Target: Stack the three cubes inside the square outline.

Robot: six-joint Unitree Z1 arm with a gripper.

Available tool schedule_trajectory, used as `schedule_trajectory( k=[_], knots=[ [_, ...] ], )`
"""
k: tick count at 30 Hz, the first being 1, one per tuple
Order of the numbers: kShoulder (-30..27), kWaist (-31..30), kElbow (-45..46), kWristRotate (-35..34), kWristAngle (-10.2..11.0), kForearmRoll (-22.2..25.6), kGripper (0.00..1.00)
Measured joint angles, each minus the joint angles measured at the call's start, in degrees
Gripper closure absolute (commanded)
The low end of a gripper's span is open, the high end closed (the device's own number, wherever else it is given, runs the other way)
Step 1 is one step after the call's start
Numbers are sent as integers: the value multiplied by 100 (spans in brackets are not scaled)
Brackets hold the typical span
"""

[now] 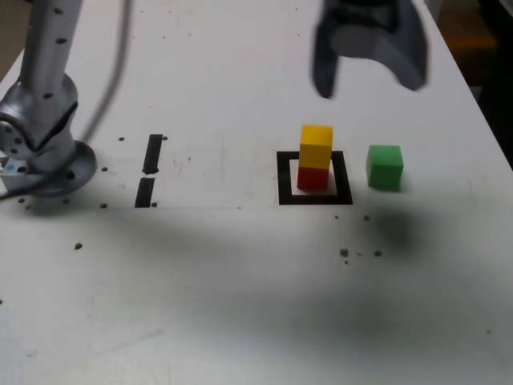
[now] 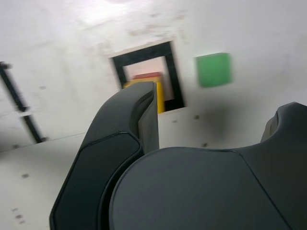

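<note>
Hanging above the table (image 1: 240, 305) with its two dark fingers spread apart and nothing between them, the gripper (image 1: 369, 76) sits high over the cubes. Below it and a little to the exterior view's left, the yellow cube (image 1: 316, 145) stands on the red cube (image 1: 313, 177) inside the square outline (image 1: 284, 178). The green cube (image 1: 385, 167) rests on the table just beside the outline, on the exterior view's right, almost straight under the gripper and apart from the stack
</note>
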Motion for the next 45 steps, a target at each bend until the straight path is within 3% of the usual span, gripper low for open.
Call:
schedule_trajectory(
  k=[5,19,32,39,45],
  knots=[
    [76,67,-913,-29,-68,0,10],
    [819,226,-420,-173,-341,-245,10],
    [977,534,607,-179,-609,-1192,10],
    [1179,552,884,-153,-767,-1440,21],
    [1257,627,1262,-139,-997,-1946,31]
  ],
)
